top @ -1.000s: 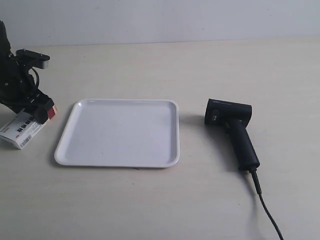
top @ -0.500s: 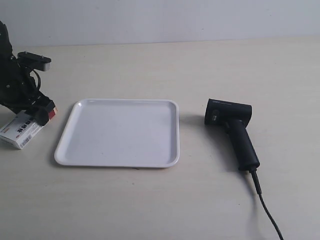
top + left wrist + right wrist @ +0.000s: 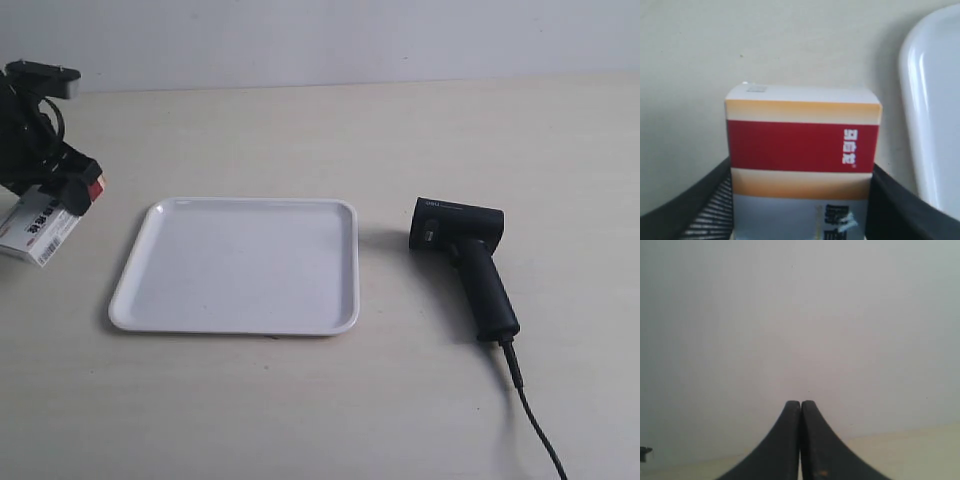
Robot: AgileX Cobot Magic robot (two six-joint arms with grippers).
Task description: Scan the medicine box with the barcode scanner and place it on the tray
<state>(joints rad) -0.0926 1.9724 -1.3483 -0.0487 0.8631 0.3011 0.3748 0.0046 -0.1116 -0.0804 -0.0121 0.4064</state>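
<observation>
The left claw (image 3: 800, 200) grips the small white cardboard medicine box (image 3: 801, 155) with its dark red and tan band, one black finger (image 3: 705, 205) pressed to each side of the carton. In the exterior view the box (image 3: 38, 226) hangs in the claw (image 3: 62, 196) just off the left rim of the flat white square plastic tray (image 3: 240, 265), and appears to be clear of the pale desk (image 3: 300, 400), so the pick-up looks done and the scanning step is next.

The black pistol-shaped barcode scanner (image 3: 465, 262) lies on its side on the desk on the far side of the tray, well apart from the box, its thin black cable (image 3: 535, 425) trailing toward the view's bottom edge; nothing holds it. The right claw (image 3: 800, 412) is closed on nothing, its fingertips touching, facing a blank wall.

The next move likely calls for the right arm to come down, open and take the scanner's handle, while the left arm turns the box's barcode face toward the scanner head.
</observation>
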